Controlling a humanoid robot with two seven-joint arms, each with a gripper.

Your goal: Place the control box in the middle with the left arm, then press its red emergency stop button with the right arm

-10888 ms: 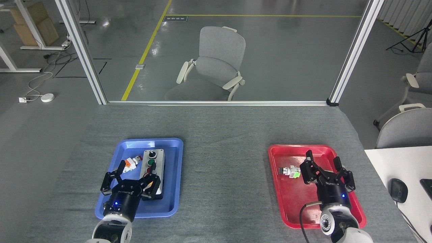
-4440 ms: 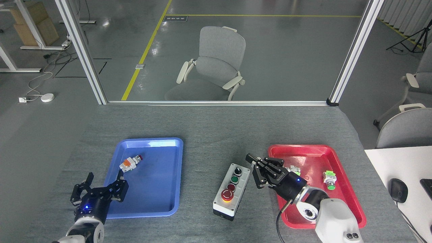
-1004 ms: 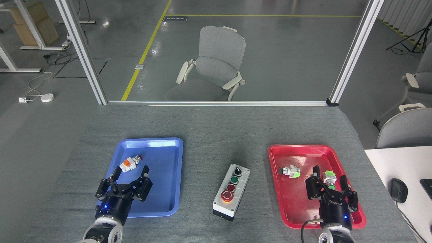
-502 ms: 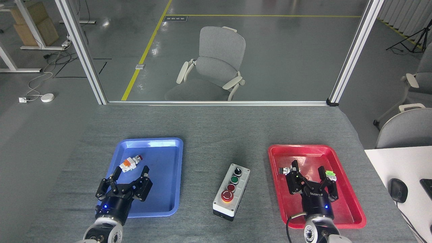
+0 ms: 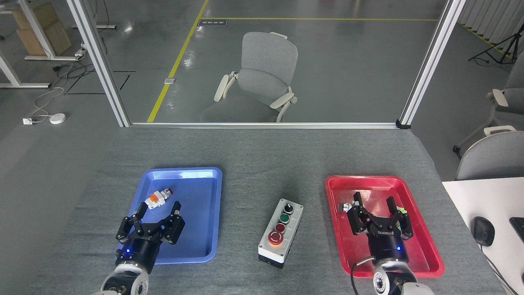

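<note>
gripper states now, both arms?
Left gripper: open, empty, over the blue tray.
Right gripper: open, empty, over the red tray.

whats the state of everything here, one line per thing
control box: resting on the table between the trays, ungripped
left gripper: open, empty, over the blue tray
right gripper: open, empty, over the red tray
orange push-button part: lying in the blue tray

I count two trays, one blue tray (image 5: 204,229) and one red tray (image 5: 425,250); one control box (image 5: 281,232); three loose push-button parts; three office chairs; one computer mouse (image 5: 482,230).
</note>
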